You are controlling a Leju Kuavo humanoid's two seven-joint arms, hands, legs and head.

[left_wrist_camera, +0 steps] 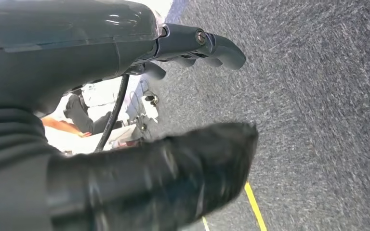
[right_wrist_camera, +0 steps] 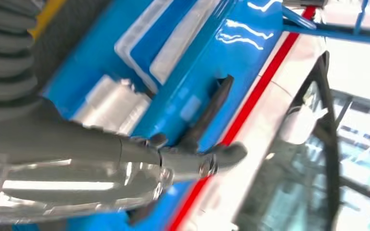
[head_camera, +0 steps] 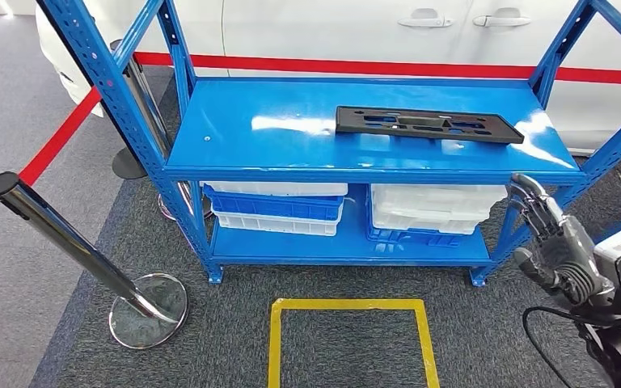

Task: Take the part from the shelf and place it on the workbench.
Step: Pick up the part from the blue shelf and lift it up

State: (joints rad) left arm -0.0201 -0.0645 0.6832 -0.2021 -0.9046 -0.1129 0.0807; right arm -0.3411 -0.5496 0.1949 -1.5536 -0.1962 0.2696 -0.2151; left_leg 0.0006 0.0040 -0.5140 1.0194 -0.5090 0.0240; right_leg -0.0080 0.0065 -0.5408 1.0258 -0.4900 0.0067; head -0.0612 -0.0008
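Observation:
A long flat black part (head_camera: 428, 125) with cut-outs lies on the top board of the blue shelf (head_camera: 291, 121), toward its right end. My right hand (head_camera: 562, 246) is raised at the shelf's right front corner, below and to the right of the part, fingers apart and empty. The right wrist view looks past that hand (right_wrist_camera: 173, 159) at the black part (right_wrist_camera: 207, 113) on the blue board, a gap away from it. My left hand (left_wrist_camera: 139, 48) hangs over grey carpet, fingers stretched out, holding nothing.
White and blue bins (head_camera: 279, 206) (head_camera: 433, 212) fill the lower shelf. A chrome stanchion (head_camera: 65, 234) with a red belt leans at the left, and a second post (head_camera: 133, 105) stands by the shelf's left upright. A yellow floor square (head_camera: 348, 305) lies before the shelf; a white car (head_camera: 331, 32) stands behind.

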